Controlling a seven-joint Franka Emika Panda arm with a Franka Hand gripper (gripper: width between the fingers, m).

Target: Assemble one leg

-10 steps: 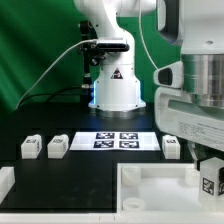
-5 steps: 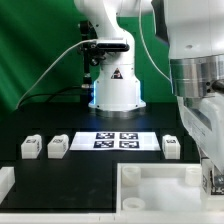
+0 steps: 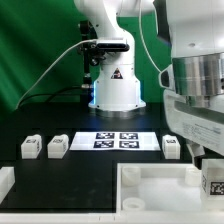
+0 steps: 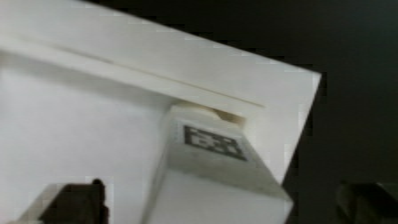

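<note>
black table [image 3: 70, 172], green backdrop [image 3: 35, 50], marker board [image 3: 115, 140]

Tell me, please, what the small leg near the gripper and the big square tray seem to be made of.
The leg looks like white matte plastic: smooth faces, clean edges, with a black-and-white printed tag. The tray seems the same white plastic, with molded walls and no shine, though the blur leaves this open. The gripper is at the leg.
</note>
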